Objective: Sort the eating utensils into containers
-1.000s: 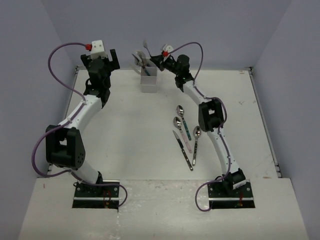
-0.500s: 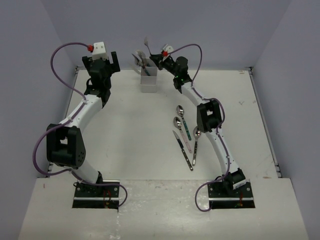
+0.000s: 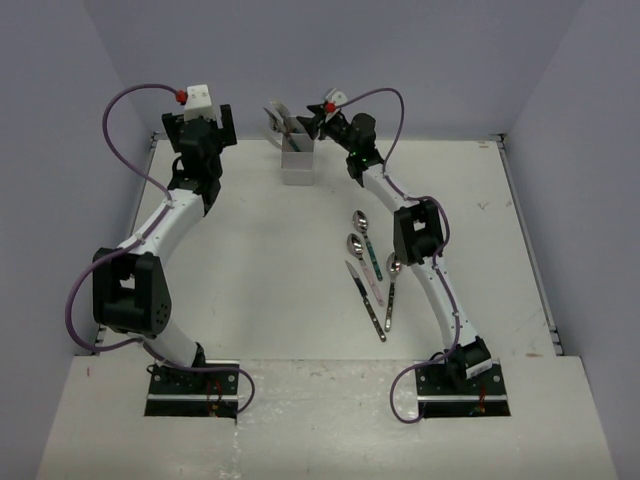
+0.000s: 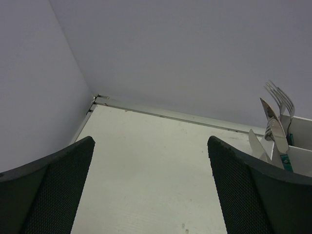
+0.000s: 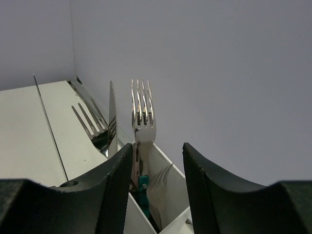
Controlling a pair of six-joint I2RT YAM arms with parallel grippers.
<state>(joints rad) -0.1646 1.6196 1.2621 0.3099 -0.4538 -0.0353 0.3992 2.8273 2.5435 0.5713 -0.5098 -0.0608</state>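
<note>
The white compartment holder (image 3: 298, 160) stands at the back of the table. My right gripper (image 3: 313, 122) hovers at its right top edge. In the right wrist view my right gripper (image 5: 158, 146) is open, and a teal-handled fork (image 5: 143, 114) stands in the holder (image 5: 168, 183) between the jaws, leaning near the left finger. A knife (image 5: 112, 117) and another fork (image 5: 90, 122) stand behind it. My left gripper (image 3: 212, 125) is open and empty at the back left; its view (image 4: 151, 141) shows the holder (image 4: 303, 146) with forks (image 4: 280, 95). Three spoons (image 3: 358, 222) and a knife (image 3: 366, 300) lie right of centre.
The back wall stands close behind the holder. The left wall and the table's back left corner (image 4: 96, 99) are near my left gripper. My right arm's elbow (image 3: 420, 230) hangs just right of the loose utensils.
The fork that my right gripper held high above the holder has gone down into it and stands there. The left arm has barely moved.
</note>
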